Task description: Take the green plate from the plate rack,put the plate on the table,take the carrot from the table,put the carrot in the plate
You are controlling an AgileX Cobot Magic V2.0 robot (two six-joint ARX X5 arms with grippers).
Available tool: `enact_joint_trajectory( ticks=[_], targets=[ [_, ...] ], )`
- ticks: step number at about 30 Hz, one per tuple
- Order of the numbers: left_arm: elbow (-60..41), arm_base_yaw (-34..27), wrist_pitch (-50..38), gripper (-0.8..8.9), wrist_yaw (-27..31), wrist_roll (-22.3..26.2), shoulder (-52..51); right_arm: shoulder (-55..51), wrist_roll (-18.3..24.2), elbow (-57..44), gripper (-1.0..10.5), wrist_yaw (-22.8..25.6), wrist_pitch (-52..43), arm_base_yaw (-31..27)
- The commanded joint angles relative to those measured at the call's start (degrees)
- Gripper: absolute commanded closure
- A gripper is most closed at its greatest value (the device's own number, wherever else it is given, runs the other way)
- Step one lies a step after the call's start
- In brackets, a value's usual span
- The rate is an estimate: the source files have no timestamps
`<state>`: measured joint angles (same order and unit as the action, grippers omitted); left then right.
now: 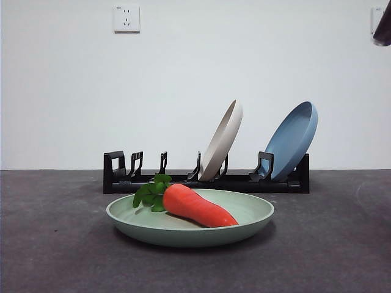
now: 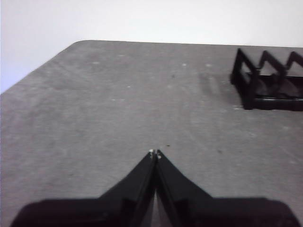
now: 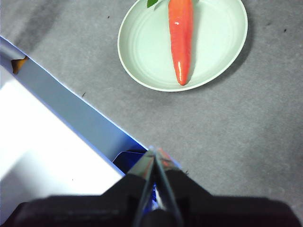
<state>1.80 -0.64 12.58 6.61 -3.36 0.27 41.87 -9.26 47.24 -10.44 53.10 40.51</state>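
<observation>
The smooth orange-red tapered toy carrot lies inside the wide, matte sage-green round plate, leaves toward ten o'clock, tip toward four. The plate sits flat on the dark grey counter in front of the long black pronged plate rack, which holds a beige plate and a blue plate. I judge the carrot light, stiff and slick, best pinched across its thick middle; the plate looks rigid and is best taken by its raised rim. My right end effector hangs closed and empty well clear of the plate; my left end effector, also closed and empty, waits above bare counter beside the rack's end.
</observation>
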Motion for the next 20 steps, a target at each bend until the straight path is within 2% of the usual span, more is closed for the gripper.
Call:
enact_joint_trajectory(
  ticks=[1, 20],
  targets=[
    [-0.7, -0.2, 0.0, 8.16, -2.0, -1.2, -0.2, 0.0, -0.3, -0.2, 9.5, 0.1, -0.3, 0.1],
    [-0.7, -0.2, 0.0, 8.16, -2.4, -1.2, -0.2, 0.0, -0.3, -0.2, 9.5, 0.1, -0.3, 0.1]
  ],
)
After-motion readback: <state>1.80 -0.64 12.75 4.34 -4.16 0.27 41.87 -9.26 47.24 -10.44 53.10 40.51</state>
